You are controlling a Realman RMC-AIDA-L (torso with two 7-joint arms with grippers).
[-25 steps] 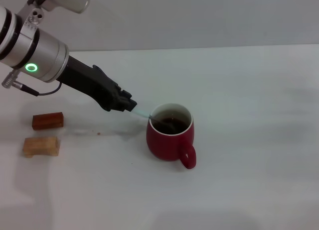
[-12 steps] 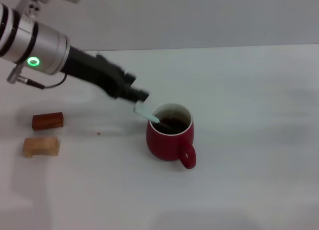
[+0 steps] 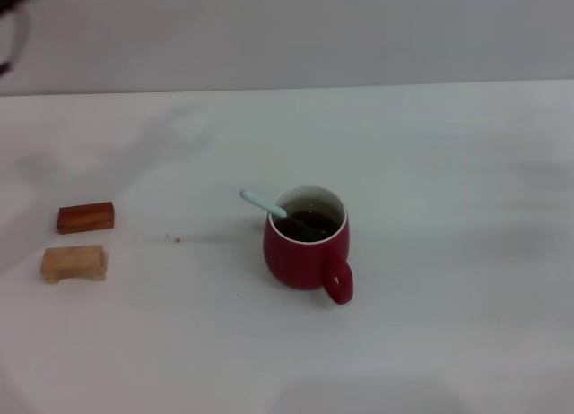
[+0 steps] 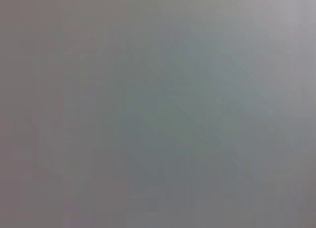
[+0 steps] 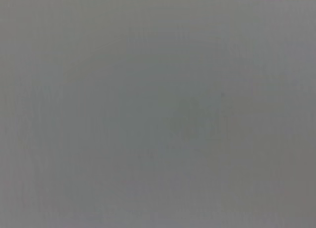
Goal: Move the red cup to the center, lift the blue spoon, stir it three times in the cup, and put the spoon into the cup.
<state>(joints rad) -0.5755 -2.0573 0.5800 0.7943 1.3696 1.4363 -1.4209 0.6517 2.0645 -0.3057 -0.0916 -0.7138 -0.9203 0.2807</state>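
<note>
The red cup (image 3: pixel 305 244) stands upright near the middle of the white table, its handle turned toward the front right. The blue spoon (image 3: pixel 262 202) rests inside it, bowl end down in the dark inside, pale handle leaning out over the rim to the left. No gripper touches either one. Only a dark blurred trace of the left arm shows at the top left corner of the head view. Both wrist views are plain grey and show no fingers and no objects.
Two small wooden blocks lie at the left: a reddish-brown one (image 3: pixel 86 218) and a pale one (image 3: pixel 73 263) just in front of it. The white table (image 3: pixel 430 181) runs back to a grey wall.
The left gripper let go of the spoon and the arm pulled away up and left out of the head view. The spoon now stays leaning in the cup by itself.
</note>
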